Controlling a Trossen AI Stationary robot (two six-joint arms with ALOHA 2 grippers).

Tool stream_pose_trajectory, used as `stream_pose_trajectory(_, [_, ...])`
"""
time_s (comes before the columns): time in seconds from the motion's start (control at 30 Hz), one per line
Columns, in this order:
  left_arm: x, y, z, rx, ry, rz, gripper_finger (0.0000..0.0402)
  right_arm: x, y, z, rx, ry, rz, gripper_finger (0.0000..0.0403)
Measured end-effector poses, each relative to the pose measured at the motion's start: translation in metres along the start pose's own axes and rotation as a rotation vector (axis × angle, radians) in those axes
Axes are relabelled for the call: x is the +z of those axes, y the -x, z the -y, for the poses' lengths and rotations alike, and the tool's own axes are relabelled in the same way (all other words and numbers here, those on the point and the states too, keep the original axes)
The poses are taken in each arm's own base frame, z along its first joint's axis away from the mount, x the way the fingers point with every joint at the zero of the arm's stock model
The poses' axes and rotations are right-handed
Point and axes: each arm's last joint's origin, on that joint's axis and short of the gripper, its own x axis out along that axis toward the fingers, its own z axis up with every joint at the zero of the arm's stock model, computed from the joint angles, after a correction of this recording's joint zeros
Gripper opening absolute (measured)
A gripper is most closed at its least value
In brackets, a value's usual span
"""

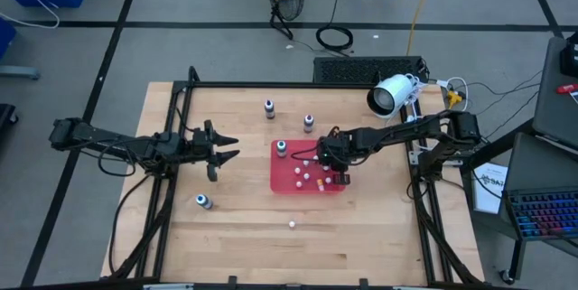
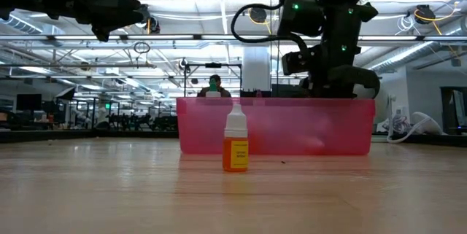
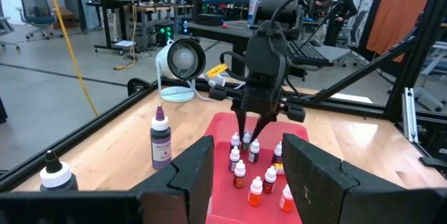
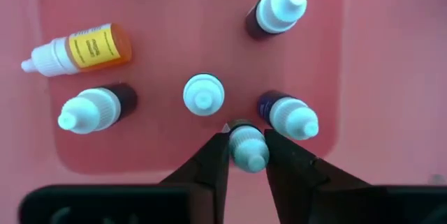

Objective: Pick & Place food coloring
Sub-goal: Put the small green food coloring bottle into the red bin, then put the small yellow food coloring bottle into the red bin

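The red tray (image 1: 307,184) sits mid-table and holds several tiny food coloring bottles with whitish tops. In the right wrist view one orange bottle (image 4: 77,49) lies on its side, and dark ones (image 4: 91,109) (image 4: 276,8) stand upright. My right gripper (image 4: 248,155) points down into the tray, opening around one bottle (image 4: 248,147). My left gripper (image 1: 226,145) hovers open over the table left of the tray. A further orange bottle (image 2: 235,146) stands on the table before the tray's near wall (image 2: 277,128). My right gripper has the whitish top (image 4: 246,137) of one small bottle between its two fingers, coming from above and pointing down. The bottle is upright among its neighbours (image 3: 253,151). Its body is hidden under the top, so I cannot tell whether its base rests on the tray.
Larger bottles stand on the table beyond the tray: a purple one (image 3: 160,140) and a black one (image 3: 52,175). Another stands at the tray's left edge (image 1: 282,148) and one near the left arm (image 1: 203,201). A white lamp-like device (image 1: 393,94) sits at the far right corner.
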Motion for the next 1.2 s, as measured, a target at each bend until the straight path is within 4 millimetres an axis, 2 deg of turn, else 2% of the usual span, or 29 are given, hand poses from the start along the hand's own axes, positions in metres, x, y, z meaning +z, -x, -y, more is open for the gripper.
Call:
stream_pose_trajectory(0.17, [0.000, 0.000, 0.000, 0.000, 0.000, 0.000, 0.0170, 0.000, 0.001, 0.000, -0.001, -0.032, 0.002, 0.0129])
stream_pose_trajectory(0.37, [0.000, 0.000, 0.000, 0.000, 0.000, 0.000, 0.0170, -0.002, 0.015, 0.001, 0.001, -0.055, -0.023, 0.0134])
stream_pose_trajectory(0.5, [0.000, 0.000, 0.000, 0.000, 0.000, 0.001, 0.0170, -0.003, 0.041, 0.003, -0.002, -0.094, 0.001, 0.0127])
stream_pose_trajectory(0.63, [0.000, 0.000, 0.000, 0.000, 0.000, 0.001, 0.0170, -0.008, 0.078, 0.004, 0.004, -0.175, 0.112, 0.0123])
stream_pose_trajectory(0.9, [0.000, 0.000, 0.000, 0.000, 0.000, 0.000, 0.0170, -0.037, 0.147, 0.006, 0.036, -0.309, 0.370, 0.0122])
stream_pose_trajectory(1.07, [0.000, 0.000, 0.000, 0.000, 0.000, 0.000, 0.0170, -0.058, 0.178, 0.008, 0.035, -0.264, 0.506, 0.0123])
stream_pose_trajectory(1.2, [0.000, 0.000, 0.000, 0.000, 0.000, 0.000, 0.0170, -0.072, 0.195, 0.008, 0.035, -0.255, 0.584, 0.0125])
